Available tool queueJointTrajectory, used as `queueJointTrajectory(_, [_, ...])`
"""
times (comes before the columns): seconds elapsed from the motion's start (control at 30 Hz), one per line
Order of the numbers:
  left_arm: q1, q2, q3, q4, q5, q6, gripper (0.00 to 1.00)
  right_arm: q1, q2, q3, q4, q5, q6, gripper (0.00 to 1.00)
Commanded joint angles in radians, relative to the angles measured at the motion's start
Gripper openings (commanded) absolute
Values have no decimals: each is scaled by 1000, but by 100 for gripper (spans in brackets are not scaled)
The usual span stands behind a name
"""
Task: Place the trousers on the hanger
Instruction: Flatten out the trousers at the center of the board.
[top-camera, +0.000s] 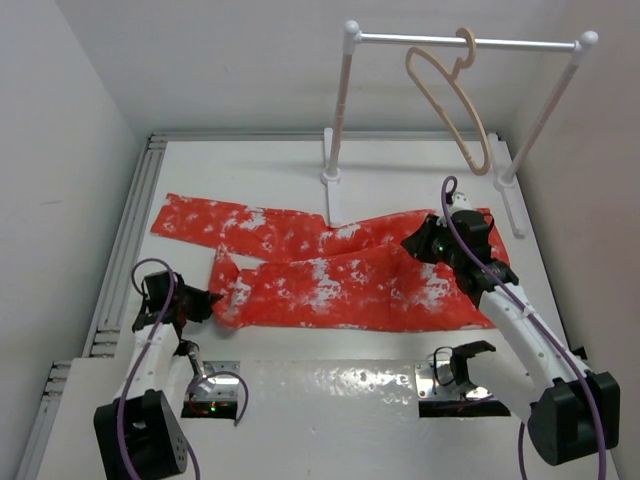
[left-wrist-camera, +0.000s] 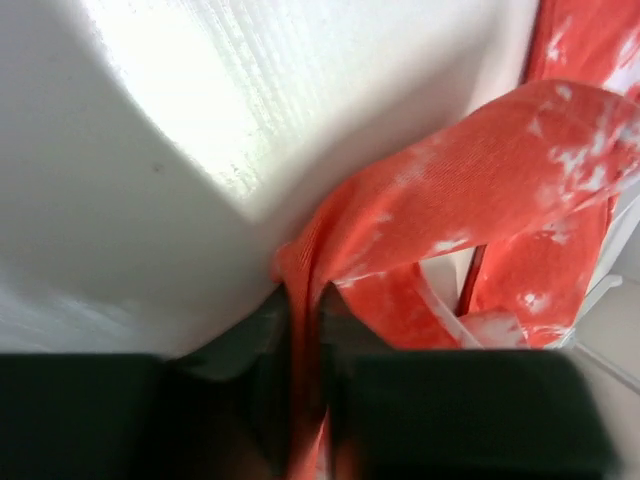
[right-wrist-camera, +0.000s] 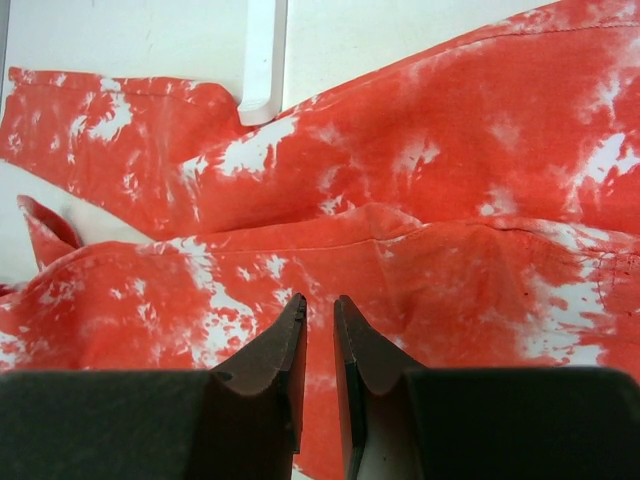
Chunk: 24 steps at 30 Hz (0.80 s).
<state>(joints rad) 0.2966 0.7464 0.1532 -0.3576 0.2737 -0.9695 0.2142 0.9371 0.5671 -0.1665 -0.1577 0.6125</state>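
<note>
The red-orange trousers (top-camera: 340, 270) lie spread flat across the table, waist to the right, legs to the left. My left gripper (top-camera: 212, 298) is shut on the cuff end of the near leg; in the left wrist view (left-wrist-camera: 305, 295) the fabric (left-wrist-camera: 480, 190) is pinched between the jaws and pulled up into a fold. My right gripper (top-camera: 412, 243) hovers over the trousers near the waist; in the right wrist view (right-wrist-camera: 318, 305) its jaws stand a narrow gap apart with nothing between them, above the fabric (right-wrist-camera: 450, 180). The tan wooden hanger (top-camera: 450, 100) hangs by its hook from the rail.
A white rail (top-camera: 470, 42) on two posts stands at the back right; its left foot (top-camera: 333, 200) rests at the trousers' far edge and also shows in the right wrist view (right-wrist-camera: 262, 60). White walls close in left and right.
</note>
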Motion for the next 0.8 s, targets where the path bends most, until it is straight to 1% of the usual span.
queueJointTrajectory(0.0, [6, -38, 55, 32, -16, 11, 8, 8, -8, 1, 36, 14, -14, 17])
queueJointTrajectory(0.07, [6, -50, 118, 22, -62, 54, 1, 11, 2, -3, 41, 4, -14, 17])
queueJointTrajectory(0.1, [6, -50, 206, -6, -91, 73, 0, 14, 5, -1, 42, 3, -14, 17])
queueJointTrajectory(0.13, [6, -50, 257, -30, -167, 99, 0, 19, 6, 0, 44, 0, -16, 17])
queueJointTrajectory(0.17, [6, -47, 376, -90, -210, 162, 0, 25, 15, -1, 44, 0, -17, 17])
queueJointTrajectory(0.2, [6, -45, 437, -116, -310, 193, 0, 27, 19, 0, 45, 1, -19, 17])
queueJointTrajectory(0.23, [4, -50, 489, -148, -370, 253, 0, 28, 23, 1, 44, 1, -19, 17])
queueJointTrajectory(0.27, [0, -48, 584, -212, -512, 277, 0, 28, 28, 2, 44, 1, -17, 16])
queueJointTrajectory(0.3, [-46, -42, 617, -239, -583, 285, 0, 28, 29, 1, 48, 1, -19, 17])
queueJointTrajectory(0.33, [-66, -33, 634, -254, -638, 296, 0, 28, 32, 2, 48, 0, -19, 17])
queueJointTrajectory(0.4, [-71, -33, 623, -274, -703, 301, 0, 28, 38, 7, 42, -2, -23, 17])
queueJointTrajectory(0.43, [-70, -42, 608, -277, -712, 296, 1, 28, 40, 7, 38, 1, -25, 17])
queueJointTrajectory(0.47, [-70, -48, 576, -284, -731, 287, 10, 28, 40, 10, 35, 12, -30, 17])
queueJointTrajectory(0.5, [-70, -56, 556, -287, -741, 279, 16, 28, 40, 8, 27, 15, -31, 17])
queueJointTrajectory(0.53, [-70, -74, 539, -290, -754, 263, 31, 28, 40, 10, 27, 15, -31, 17])
queueJointTrajectory(0.57, [-70, -85, 505, -281, -766, 262, 38, 28, 40, 10, 25, 20, -33, 17])
queueJointTrajectory(0.6, [-71, -102, 490, -282, -769, 252, 43, 28, 39, 10, 19, 24, -33, 17])
queueJointTrajectory(0.67, [-71, -117, 470, -290, -769, 247, 45, 27, 37, 13, 13, 30, -36, 17])
queueJointTrajectory(0.77, [-70, -142, 506, -314, -806, 233, 51, 28, 32, 14, -4, 64, -42, 17])
